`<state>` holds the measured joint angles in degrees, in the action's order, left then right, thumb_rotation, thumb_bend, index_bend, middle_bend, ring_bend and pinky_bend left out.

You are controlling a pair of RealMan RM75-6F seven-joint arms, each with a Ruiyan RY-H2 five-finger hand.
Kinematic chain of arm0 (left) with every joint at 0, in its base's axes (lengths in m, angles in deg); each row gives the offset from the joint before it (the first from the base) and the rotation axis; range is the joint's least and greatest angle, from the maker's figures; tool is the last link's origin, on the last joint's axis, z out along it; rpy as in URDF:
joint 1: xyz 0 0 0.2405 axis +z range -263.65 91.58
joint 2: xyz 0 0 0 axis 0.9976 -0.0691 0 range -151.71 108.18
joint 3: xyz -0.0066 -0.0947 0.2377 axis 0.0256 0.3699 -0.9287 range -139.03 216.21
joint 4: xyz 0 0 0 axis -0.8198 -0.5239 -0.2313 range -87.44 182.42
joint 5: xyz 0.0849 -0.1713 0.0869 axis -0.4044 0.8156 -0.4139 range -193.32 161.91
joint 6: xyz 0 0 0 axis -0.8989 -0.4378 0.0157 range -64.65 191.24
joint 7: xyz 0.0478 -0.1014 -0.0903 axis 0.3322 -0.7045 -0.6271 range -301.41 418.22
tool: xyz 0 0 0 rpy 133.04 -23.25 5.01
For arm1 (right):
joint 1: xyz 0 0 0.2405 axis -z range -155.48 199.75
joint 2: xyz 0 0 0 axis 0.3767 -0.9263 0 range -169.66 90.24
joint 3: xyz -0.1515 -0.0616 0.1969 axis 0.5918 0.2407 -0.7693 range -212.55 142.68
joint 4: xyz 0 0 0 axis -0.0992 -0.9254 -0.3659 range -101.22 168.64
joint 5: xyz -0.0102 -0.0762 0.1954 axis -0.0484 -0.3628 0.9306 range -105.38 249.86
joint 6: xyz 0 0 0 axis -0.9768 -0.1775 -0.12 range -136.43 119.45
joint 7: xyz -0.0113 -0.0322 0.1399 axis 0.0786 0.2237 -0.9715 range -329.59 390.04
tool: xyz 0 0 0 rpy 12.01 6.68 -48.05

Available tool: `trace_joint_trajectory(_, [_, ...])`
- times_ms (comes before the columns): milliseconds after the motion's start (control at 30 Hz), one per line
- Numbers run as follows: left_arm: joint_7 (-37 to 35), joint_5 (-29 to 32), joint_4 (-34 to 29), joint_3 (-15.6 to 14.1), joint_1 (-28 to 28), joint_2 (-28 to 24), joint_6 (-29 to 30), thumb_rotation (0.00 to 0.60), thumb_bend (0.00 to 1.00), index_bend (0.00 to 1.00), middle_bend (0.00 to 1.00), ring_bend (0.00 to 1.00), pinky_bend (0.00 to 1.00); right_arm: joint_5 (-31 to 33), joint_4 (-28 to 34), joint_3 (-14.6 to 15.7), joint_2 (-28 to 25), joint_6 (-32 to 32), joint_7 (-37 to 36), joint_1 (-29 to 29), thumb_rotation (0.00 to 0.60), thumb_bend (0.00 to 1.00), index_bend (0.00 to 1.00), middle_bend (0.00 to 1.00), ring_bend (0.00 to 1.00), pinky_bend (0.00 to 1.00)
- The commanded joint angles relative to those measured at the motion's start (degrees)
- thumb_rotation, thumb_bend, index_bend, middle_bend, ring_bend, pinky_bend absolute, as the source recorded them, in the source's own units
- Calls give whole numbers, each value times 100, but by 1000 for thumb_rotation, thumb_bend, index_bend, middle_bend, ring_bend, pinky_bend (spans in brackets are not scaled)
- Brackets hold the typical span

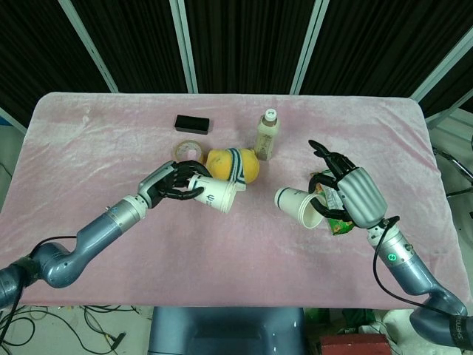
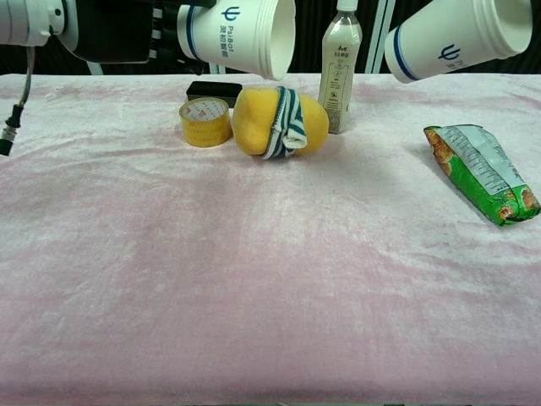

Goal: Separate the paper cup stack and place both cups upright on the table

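Observation:
Two white paper cups with blue print are apart and held in the air, both lying sideways. My left hand (image 1: 171, 182) grips one cup (image 1: 213, 194), its mouth pointing right; the same cup (image 2: 237, 35) fills the upper left of the chest view, with the left hand (image 2: 110, 30) at the frame's top edge. My right hand (image 1: 349, 192) holds the other cup (image 1: 298, 207) by its mouth end, base pointing left. In the chest view that cup (image 2: 461, 35) hangs at upper right, and the right hand itself is out of frame.
On the pink cloth (image 2: 254, 279) lie a yellow tape roll (image 2: 205, 121), a yellow plush with a striped band (image 2: 280, 123), a black box (image 1: 192, 123), a tall bottle (image 2: 340, 68) and a green snack bag (image 2: 483, 173) under my right hand.

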<state>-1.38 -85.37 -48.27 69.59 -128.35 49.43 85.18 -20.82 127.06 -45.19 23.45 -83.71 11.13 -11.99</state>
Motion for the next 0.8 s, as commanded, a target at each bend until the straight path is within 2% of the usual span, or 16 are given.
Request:
trace_joint_trajectory(33, [666, -259, -144, -197, -6, -323, 116, 600, 357, 403, 401, 326, 518, 12, 25, 49, -127, 150, 80, -7, 600, 460, 874, 5, 168, 199])
trace_joint_trajectory(167, [1984, -414, -263, -557, -144, -634, 362, 600, 357, 403, 401, 326, 520, 90, 194, 187, -294, 593, 233, -79, 600, 470, 875, 3, 168, 199])
trace_joint_trajectory(233, [2930, -452, -325, -799, -272, -791, 475, 600, 357, 403, 400, 326, 520, 195, 328, 293, -386, 973, 330, -148, 600, 470, 874, 1, 168, 199])
trace_joint_trajectory(300, [3967, -241, -417, -1035, -368, -837, 729, 600, 357, 403, 399, 317, 522, 361, 472, 328, -488, 1342, 465, -247, 600, 470, 874, 0, 168, 198])
trace_joint_trajectory(367, [4692, -53, -477, -1197, -452, -845, 914, 600, 357, 403, 398, 310, 523, 462, 549, 342, -538, 1548, 572, -308, 600, 470, 875, 0, 168, 198])
trace_joint_trajectory(400, [5278, 96, -513, -1325, -517, -833, 1092, 600, 357, 403, 398, 309, 523, 544, 593, 344, -563, 1695, 663, -357, 600, 469, 874, 0, 168, 198])
trace_joint_trajectory(467, [7069, 398, -532, -1689, -705, -656, 1745, 600, 357, 403, 398, 309, 523, 846, 684, 334, -568, 2166, 915, -532, 600, 465, 874, 0, 168, 198])
trace_joint_trajectory(667, [9219, 1506, -707, -2142, -934, -89, 2791, 600, 357, 395, 382, 295, 517, 1476, 772, 339, -410, 2778, 1316, -738, 600, 463, 874, 0, 168, 198])
trace_joint_trajectory(800, [9718, 1811, -610, -2310, -1023, 206, 3048, 600, 335, 390, 374, 287, 503, 1791, 725, 378, -245, 2951, 1653, -798, 600, 463, 874, 0, 167, 198])
